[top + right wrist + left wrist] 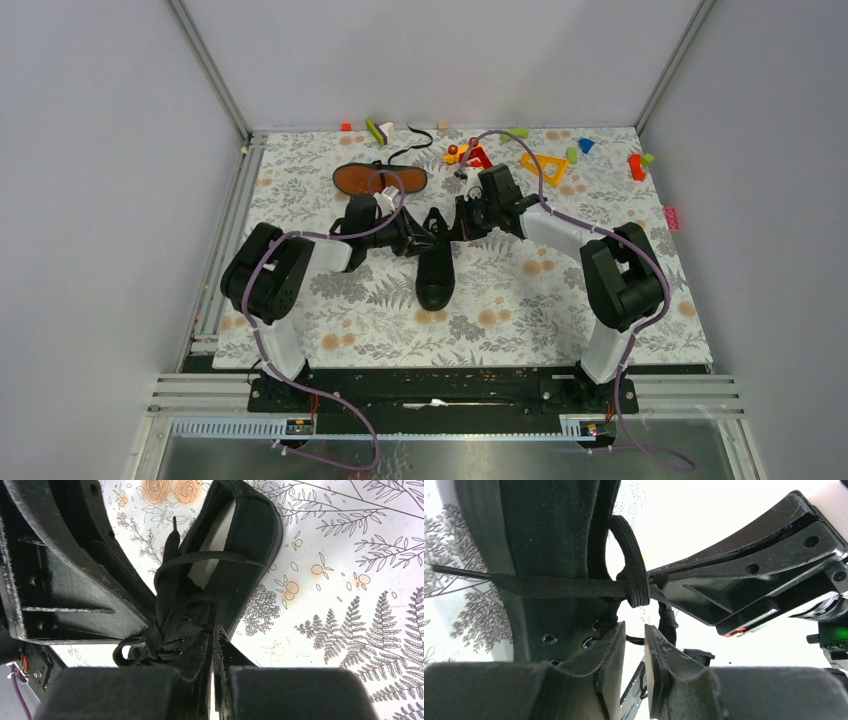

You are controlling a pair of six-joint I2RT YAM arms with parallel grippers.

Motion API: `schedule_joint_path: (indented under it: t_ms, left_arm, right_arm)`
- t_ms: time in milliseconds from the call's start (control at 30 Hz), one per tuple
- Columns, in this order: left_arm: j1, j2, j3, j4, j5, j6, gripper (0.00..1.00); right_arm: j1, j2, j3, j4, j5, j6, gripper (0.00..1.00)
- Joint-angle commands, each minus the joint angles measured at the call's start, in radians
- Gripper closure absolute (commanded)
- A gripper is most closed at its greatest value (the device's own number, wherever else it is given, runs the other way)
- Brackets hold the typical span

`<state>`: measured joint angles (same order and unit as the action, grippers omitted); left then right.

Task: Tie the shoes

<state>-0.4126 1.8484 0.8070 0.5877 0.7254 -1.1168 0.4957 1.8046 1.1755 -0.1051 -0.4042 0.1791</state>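
Observation:
One black shoe (436,270) lies mid-table, toe toward the arm bases. The other shoe (380,180) lies behind it, orange-brown sole up. Both grippers meet over the near shoe's laces. My left gripper (428,240) (634,627) stands a little open, with only a thin strand showing behind the gap. A lace loop (630,555) and the crossing of the laces (636,592) sit just above the left gripper. My right gripper (452,232) (212,630) is shut, its tip pinching the lace (172,625) at that crossing. Two loose lace ends (235,556) lie across the shoe's opening (215,540).
Small colourful toy blocks (545,167) are scattered along the back of the floral mat (600,300), more at the far right (636,166). A loose black cord (410,148) lies behind the upturned shoe. Grey walls and metal rails (232,215) close in the table.

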Motion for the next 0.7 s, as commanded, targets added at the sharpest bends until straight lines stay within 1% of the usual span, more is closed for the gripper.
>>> schedule_joint_path:
  t_ms: [0, 200, 300, 333, 433, 467, 600, 667]
  left_arm:
    - [0.027, -0.111, -0.038, -0.150, -0.033, 0.095, 0.74]
    - [0.079, -0.271, -0.122, -0.355, -0.099, 0.205, 0.73]
    - [0.089, -0.337, -0.153, -0.400, -0.128, 0.234, 0.73]
    - [0.089, -0.351, -0.165, -0.383, -0.124, 0.231, 0.71]
    - [0.083, -0.384, -0.204, -0.256, -0.084, 0.179, 0.58]
    - [0.078, -0.391, -0.206, -0.227, -0.081, 0.164, 0.55]
    - [0.039, -0.393, -0.161, -0.207, -0.087, 0.141, 0.50]
    - [0.015, -0.386, -0.149, -0.171, -0.096, 0.112, 0.46]
  right_arm:
    - [0.019, -0.045, 0.045, -0.032, 0.033, -0.018, 1.00]
    - [0.032, -0.040, 0.048, -0.034, 0.024, -0.017, 1.00]
    - [0.037, -0.040, 0.050, -0.034, 0.021, -0.015, 1.00]
    - [0.038, -0.040, 0.050, -0.034, 0.019, -0.016, 1.00]
    - [0.042, -0.042, 0.052, -0.033, 0.015, -0.014, 1.00]
    - [0.042, -0.042, 0.052, -0.034, 0.016, -0.014, 1.00]
    - [0.043, -0.041, 0.052, -0.034, 0.012, -0.016, 1.00]
    - [0.043, -0.040, 0.053, -0.034, 0.008, -0.014, 1.00]
